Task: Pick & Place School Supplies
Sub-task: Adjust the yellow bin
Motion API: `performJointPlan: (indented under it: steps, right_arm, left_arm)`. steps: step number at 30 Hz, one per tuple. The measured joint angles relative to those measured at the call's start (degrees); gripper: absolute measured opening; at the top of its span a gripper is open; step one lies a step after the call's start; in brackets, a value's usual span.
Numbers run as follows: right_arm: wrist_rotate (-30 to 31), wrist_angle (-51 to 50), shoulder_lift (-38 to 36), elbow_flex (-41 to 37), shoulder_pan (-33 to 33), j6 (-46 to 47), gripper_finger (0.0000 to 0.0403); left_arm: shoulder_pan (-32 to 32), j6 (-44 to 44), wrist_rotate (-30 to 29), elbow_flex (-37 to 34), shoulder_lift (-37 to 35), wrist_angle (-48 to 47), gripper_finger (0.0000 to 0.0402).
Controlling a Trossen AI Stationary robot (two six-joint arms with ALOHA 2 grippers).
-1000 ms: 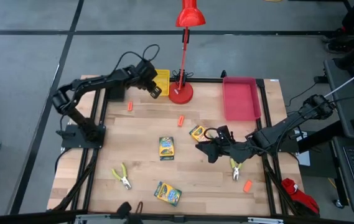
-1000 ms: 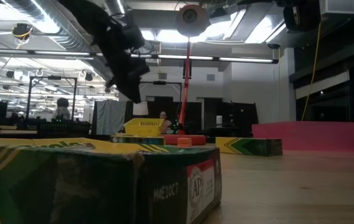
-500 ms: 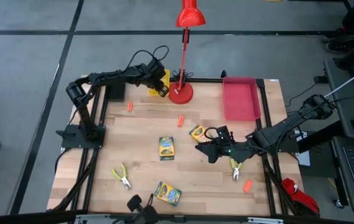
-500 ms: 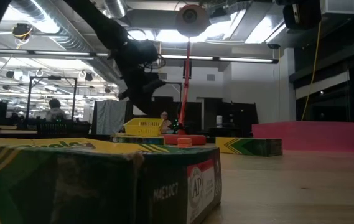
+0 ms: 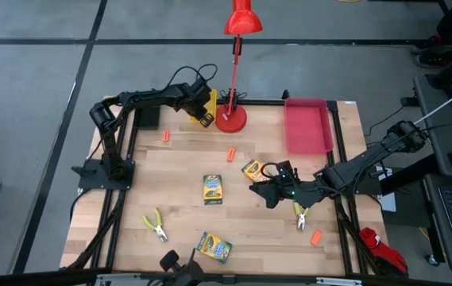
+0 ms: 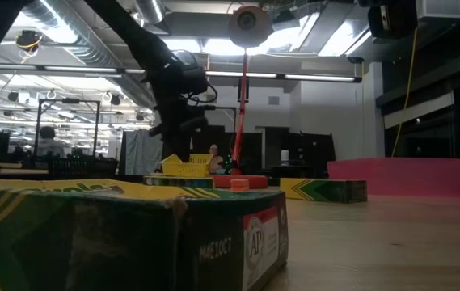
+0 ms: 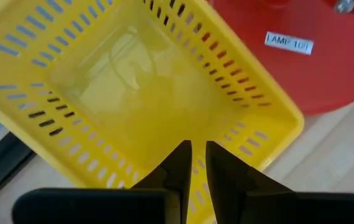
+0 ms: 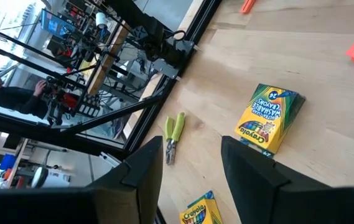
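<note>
Wooden table (image 5: 186,159): crayon box (image 5: 212,189) yellow-green, probably unopened.

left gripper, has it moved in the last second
Yes. The left gripper has moved down and now hangs over the yellow tray.

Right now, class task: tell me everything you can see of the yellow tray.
The yellow tray is a small plastic-looking basket with slotted walls and a smooth floor, empty as far as the wrist view shows. It stands upright at the table's far edge, right beside the lamp base. The left gripper hangs just above it, fingers nearly together, holding nothing visible.
</note>
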Motion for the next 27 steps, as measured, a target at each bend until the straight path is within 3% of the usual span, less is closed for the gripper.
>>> performJointPlan:
  steps: [10, 27]
  right_arm:
    - [0.1, 0.0, 0.0, 0.0, 0.2, -0.5, 0.0166]
    - [7.3, 0.0, 0.0, 0.0, 5.3, 0.7, 0.0166]
  left_arm:
    - [-0.8, 0.5, 0.0, -0.1, 0.0, -2.8, 0.0045]
    - [-5.8, 1.0, 2.8, -0.1, 0.0, -8.8, 0.0045]
